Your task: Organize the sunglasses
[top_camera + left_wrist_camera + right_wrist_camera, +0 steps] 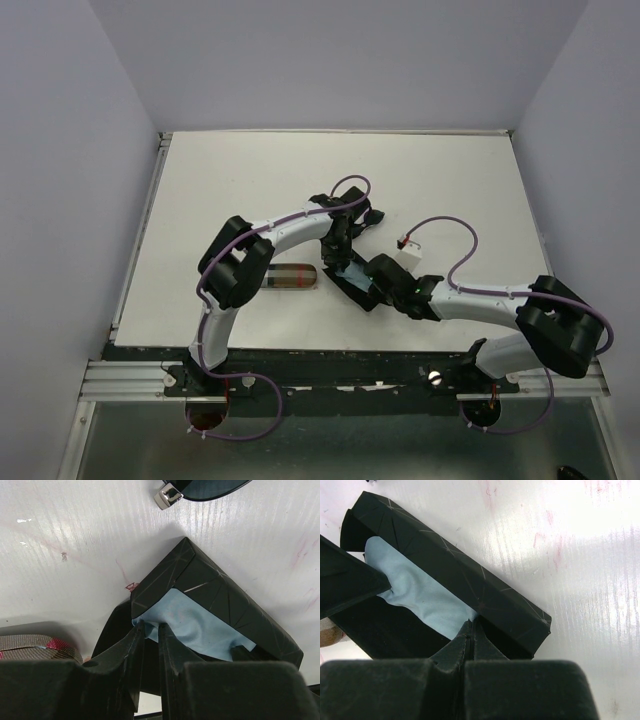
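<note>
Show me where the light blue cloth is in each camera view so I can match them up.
Top external: the blue cloth is a small patch just right of centre.
Left wrist: the blue cloth is at lower middle, in the open case.
Right wrist: the blue cloth is left of centre, running diagonally.
Shared landmark: the black case holding it.

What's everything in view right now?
sunglasses: 1 pair seen, dark lens, silver hinge, on the table beyond the black case
black case: 1, black, open, mid-table
blue cloth: 1, light blue, inside the black case
plaid case: 1, tan and black, left of the black case
small white block: 1, white, by the right arm's cable, unidentifiable
table: 1, white
left gripper: 1, black, closed on one end of the cloth
right gripper: 1, black, closed on the other end
</note>
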Controlling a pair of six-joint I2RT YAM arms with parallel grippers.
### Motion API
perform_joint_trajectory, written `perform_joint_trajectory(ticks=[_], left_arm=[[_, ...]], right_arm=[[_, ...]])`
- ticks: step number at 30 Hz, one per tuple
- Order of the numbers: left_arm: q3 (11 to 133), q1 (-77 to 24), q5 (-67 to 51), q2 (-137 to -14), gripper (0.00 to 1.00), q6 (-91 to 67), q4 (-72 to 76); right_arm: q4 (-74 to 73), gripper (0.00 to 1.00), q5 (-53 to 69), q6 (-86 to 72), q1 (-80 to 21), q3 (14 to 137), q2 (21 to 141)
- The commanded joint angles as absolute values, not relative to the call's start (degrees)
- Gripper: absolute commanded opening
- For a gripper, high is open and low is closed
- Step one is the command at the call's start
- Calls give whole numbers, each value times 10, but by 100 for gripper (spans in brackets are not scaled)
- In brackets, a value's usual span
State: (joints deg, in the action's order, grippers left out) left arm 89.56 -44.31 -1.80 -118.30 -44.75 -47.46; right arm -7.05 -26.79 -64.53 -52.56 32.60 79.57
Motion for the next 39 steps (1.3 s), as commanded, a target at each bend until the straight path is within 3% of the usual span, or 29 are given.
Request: perform_joint_trajectory(ticks=[1, 7, 9, 10, 24, 39], left_arm=[[907, -446, -26, -1192, 27, -456, -477], [911, -446, -33, -1215, 24, -461, -482], [911, -446, -34, -1217, 5, -462, -479], [911, -446, -36, -1216, 0, -460, -476], [876, -446, -17, -1133, 0, -430, -413], [911, -446, -9, -1160, 0, -420, -435]], right_arm=[[-61, 1, -278, -655, -528, 314, 799], [-51, 1, -277, -655, -529, 305, 785], [-48, 1, -276, -654, -528, 301, 781], [-47, 1, -276, -654, -529, 301, 780], [-13, 1, -285, -645, -529, 280, 732], [-24, 1, -301, -674, -528, 266, 726]])
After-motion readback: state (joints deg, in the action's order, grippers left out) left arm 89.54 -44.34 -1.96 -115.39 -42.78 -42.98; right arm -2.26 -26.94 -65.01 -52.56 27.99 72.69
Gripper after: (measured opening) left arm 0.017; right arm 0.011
